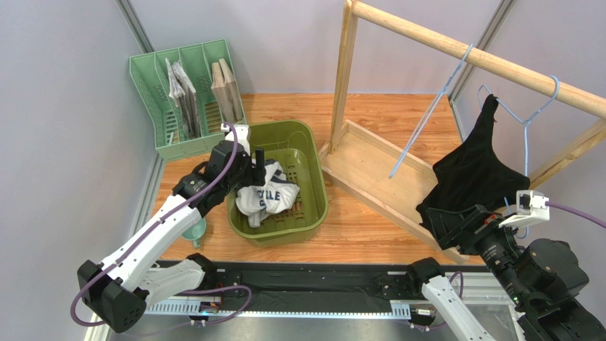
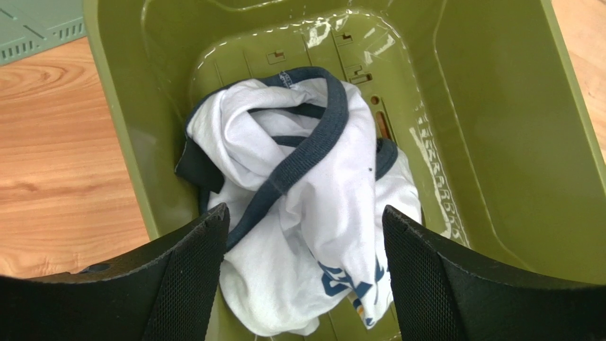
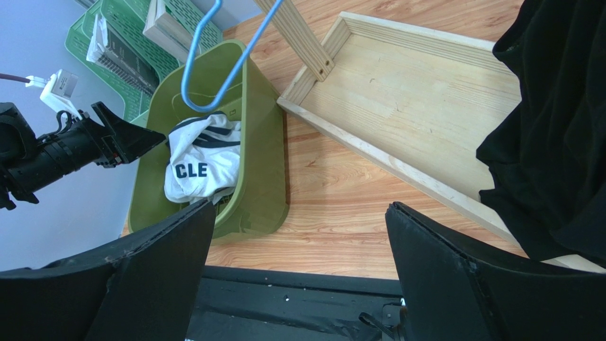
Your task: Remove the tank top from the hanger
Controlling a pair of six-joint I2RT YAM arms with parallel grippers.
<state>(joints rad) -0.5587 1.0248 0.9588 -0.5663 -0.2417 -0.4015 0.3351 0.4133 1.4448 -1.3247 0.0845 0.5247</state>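
- At the desk's right edge, the black tank top [image 1: 475, 170] is hung on the blue hanger [image 1: 527, 145].
- The right gripper [image 3: 299, 208] is held apart just beside it.
- The left gripper [image 2: 306, 212] is spread apart over the white shirt [image 2: 313, 192] in the green bin [image 2: 498, 142].

the white shirt [image 3: 201, 165] crumpled in the green bin [image 3: 263, 177] has big dark blue letters on it. in the right wrist view they read "cle". the top view and the left wrist view show bits of the blue letters too, but folds make them too hard to read.
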